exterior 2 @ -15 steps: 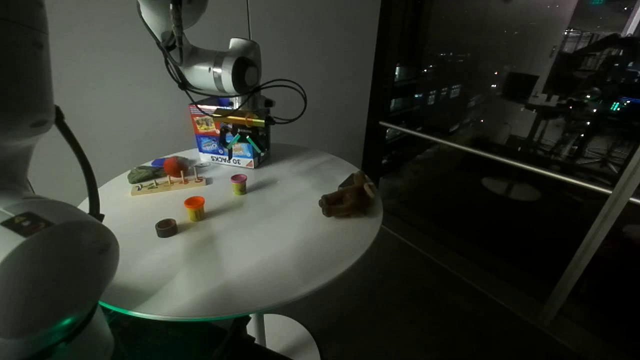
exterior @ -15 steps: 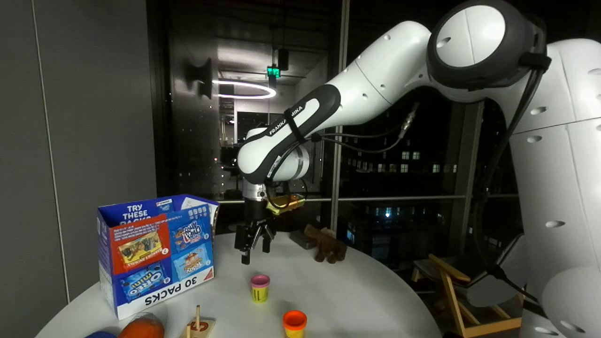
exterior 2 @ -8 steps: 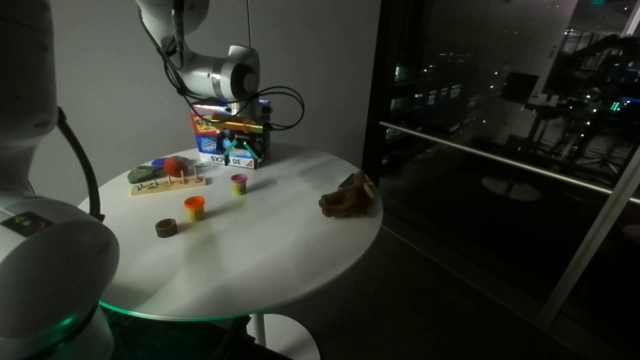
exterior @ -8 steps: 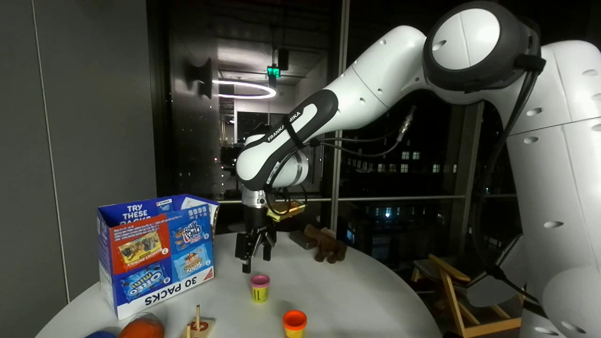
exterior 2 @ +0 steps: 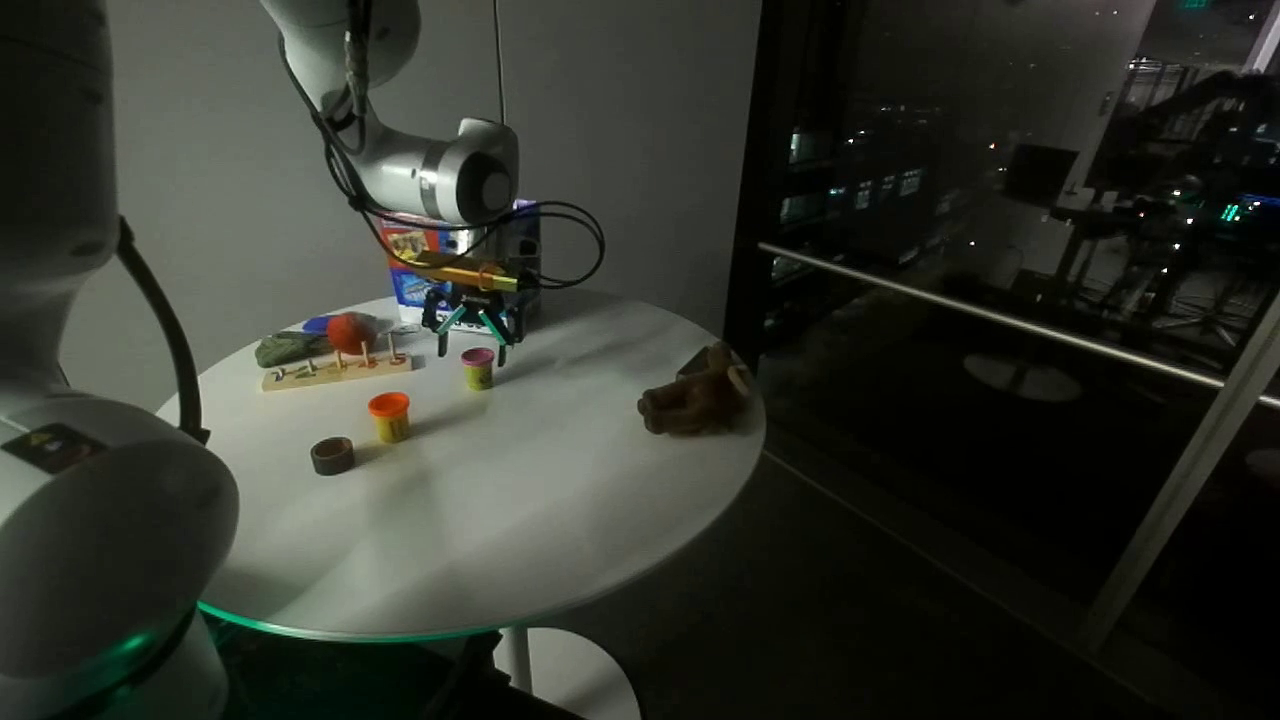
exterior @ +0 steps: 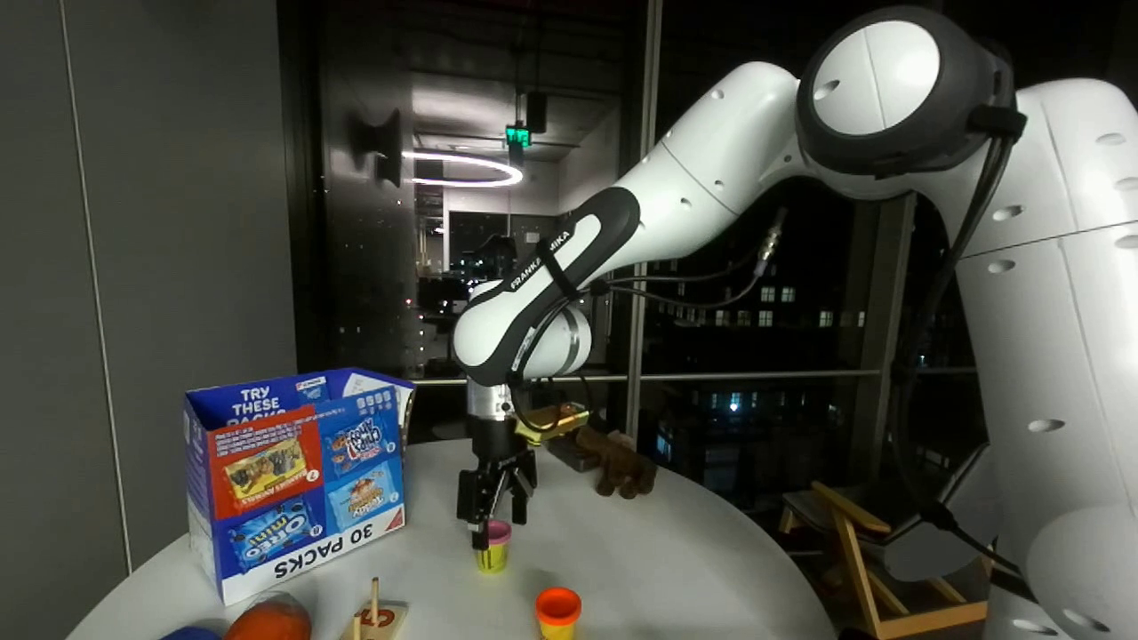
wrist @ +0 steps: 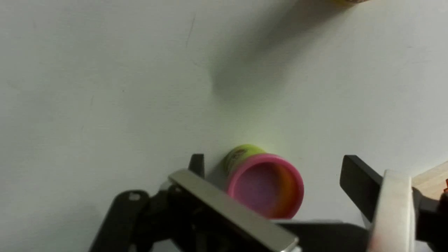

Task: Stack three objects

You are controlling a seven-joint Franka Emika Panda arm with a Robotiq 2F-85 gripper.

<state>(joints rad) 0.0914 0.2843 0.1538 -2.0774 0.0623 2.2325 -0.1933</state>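
The hand [exterior 2: 472, 350] is spread wide and holds nothing, poised at the pink tub [wrist: 264, 183], which stands upright on the desk [exterior 2: 520, 480], apart from the orange tub [exterior 2: 390, 418] and tape [exterior 2: 332, 464]. In the wrist view the pink tub sits nearer one fingertip, so an off-centre squeeze could shove or tip it; closing too high might let it slip.

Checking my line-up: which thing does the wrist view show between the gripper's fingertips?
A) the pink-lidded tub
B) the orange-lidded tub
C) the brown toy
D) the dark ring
A: in the wrist view, the pink-lidded tub shows between the parted fingertips of the gripper, pink rim facing the camera.
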